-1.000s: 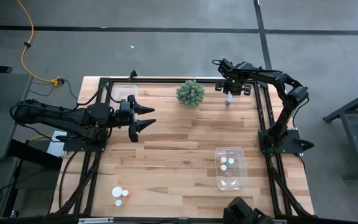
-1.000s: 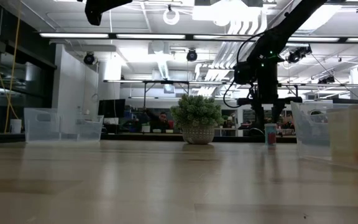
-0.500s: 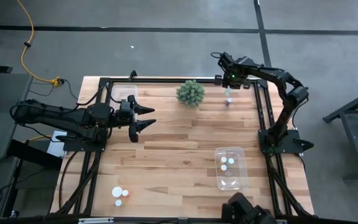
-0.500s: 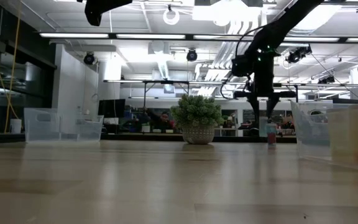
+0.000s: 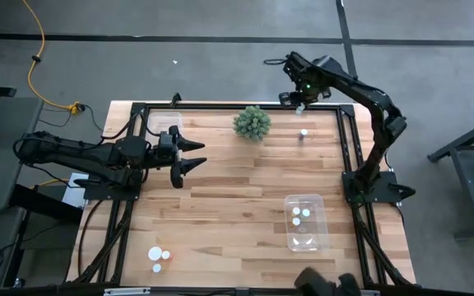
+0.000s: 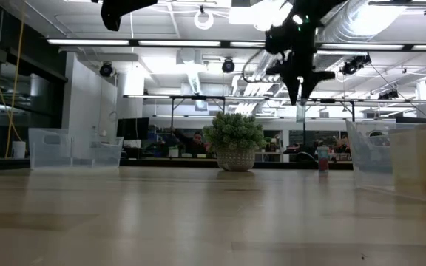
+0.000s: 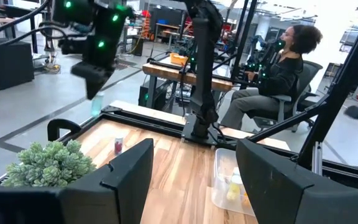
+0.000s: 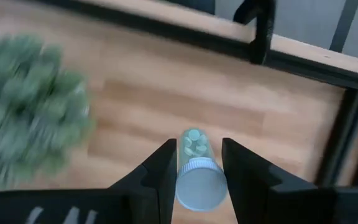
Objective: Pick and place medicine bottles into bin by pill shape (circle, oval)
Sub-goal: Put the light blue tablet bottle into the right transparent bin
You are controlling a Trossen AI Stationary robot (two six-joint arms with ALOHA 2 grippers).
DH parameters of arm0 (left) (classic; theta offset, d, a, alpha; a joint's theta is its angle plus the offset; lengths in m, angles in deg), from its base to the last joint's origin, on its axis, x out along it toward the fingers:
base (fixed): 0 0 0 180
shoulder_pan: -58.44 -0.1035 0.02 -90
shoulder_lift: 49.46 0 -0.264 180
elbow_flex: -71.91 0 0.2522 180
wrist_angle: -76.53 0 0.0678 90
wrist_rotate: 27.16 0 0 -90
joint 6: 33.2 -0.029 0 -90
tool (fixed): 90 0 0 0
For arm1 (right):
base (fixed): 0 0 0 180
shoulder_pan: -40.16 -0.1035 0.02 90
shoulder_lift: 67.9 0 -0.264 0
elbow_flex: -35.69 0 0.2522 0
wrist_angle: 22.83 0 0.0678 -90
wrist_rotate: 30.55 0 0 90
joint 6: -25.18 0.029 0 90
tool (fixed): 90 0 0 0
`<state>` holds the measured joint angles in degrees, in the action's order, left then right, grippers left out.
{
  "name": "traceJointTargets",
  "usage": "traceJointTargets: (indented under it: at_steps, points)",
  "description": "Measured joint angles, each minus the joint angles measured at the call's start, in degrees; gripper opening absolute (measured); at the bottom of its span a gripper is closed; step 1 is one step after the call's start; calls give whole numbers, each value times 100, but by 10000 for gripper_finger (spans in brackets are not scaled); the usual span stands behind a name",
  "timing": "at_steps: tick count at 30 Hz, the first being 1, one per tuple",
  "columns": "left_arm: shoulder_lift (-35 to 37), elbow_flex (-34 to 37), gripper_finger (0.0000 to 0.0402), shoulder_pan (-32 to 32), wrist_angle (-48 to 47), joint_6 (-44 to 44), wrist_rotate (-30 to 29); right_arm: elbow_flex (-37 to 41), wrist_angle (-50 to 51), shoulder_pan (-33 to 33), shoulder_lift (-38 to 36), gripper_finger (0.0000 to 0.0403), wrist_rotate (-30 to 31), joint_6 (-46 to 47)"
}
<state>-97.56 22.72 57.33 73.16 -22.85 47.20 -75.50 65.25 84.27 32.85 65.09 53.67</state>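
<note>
A: Where was the bottle?

B: The right gripper pinched it between both fingers, high above the table's far edge, beside the plant.

A: How would it handle?

B: Probably light, stiff and smooth; a hold under the cap seemed safest.

A: Room?

B: Open wood led toward the bin. Another bottle stood near. The left gripper waited, jaws apart and empty.
</note>
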Motion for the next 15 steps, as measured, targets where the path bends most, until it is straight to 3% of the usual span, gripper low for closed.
traceJointTargets:
  at_steps: [6,15]
  points:
    - [0,1,217,0,-2,-2,1,-259,853,-913,-105,108,-10,-314]
    - [0,-1,217,0,-17,-2,0,1015,492,-2644,-874,108,-260,461]
